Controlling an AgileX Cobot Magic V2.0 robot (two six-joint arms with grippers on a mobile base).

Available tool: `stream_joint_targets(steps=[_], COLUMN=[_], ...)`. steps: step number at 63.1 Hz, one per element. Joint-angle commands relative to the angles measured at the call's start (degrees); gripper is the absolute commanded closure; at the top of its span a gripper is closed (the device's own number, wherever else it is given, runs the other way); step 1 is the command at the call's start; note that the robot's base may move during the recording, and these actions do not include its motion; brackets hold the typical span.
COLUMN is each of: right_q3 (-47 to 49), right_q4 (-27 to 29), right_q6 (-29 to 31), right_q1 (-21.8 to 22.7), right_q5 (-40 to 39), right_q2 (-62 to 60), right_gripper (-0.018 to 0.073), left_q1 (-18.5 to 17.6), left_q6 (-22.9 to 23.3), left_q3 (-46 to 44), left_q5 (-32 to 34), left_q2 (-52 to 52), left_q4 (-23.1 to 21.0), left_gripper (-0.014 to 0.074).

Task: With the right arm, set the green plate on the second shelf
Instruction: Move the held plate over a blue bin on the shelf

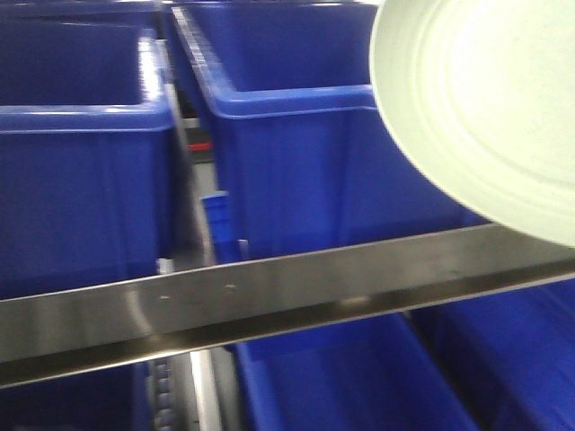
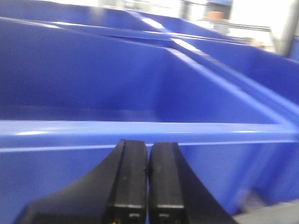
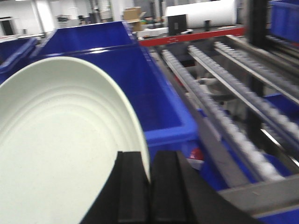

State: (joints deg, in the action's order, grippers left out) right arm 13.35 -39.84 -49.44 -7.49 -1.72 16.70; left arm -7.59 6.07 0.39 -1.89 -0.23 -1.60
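Observation:
The pale mint-green plate (image 1: 490, 108) fills the upper right of the front view, tilted, held in the air above the blue bins. In the right wrist view the green plate (image 3: 60, 149) stands on edge at the left. My right gripper (image 3: 149, 179) is shut on its rim, one black finger on each side. My left gripper (image 2: 148, 175) is shut and empty, just in front of a blue bin's near rim (image 2: 140, 128). Neither gripper shows in the front view.
Large blue bins (image 1: 81, 171) stand side by side behind a metal shelf rail (image 1: 269, 292) that crosses the front view. More blue bins lie below it. A roller conveyor track (image 3: 224, 112) runs to the right of a blue bin (image 3: 159, 93).

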Motion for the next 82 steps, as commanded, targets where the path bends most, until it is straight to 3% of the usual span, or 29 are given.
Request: stream_joint_targets(steps=[1, 68, 75, 82], right_q3=[1.9, 1.8, 1.9, 1.9], right_q4=[-0.1, -0.1, -0.1, -0.1], right_q6=[-0.3, -0.4, -0.4, -0.3], right_q1=[0.2, 0.2, 0.2, 0.2], right_q5=[-4.9, -5.8, -9.3, -18.4], right_q2=[0.2, 0.2, 0.2, 0.2], right_gripper=[0.0506, 0.0506, 0.0506, 0.0506], left_q1=[-0.5, -0.5, -0.5, -0.5], left_q6=[0.2, 0.2, 0.2, 0.2], left_q3=[2.3, 2.3, 2.3, 2.3], left_q5=[5.1, 5.1, 5.1, 5.1], left_q2=[-0.9, -0.9, -0.9, -0.9], left_q4=[-0.5, -0.5, -0.5, -0.5], left_gripper=[0.0466, 0.0466, 0.0466, 0.0466])
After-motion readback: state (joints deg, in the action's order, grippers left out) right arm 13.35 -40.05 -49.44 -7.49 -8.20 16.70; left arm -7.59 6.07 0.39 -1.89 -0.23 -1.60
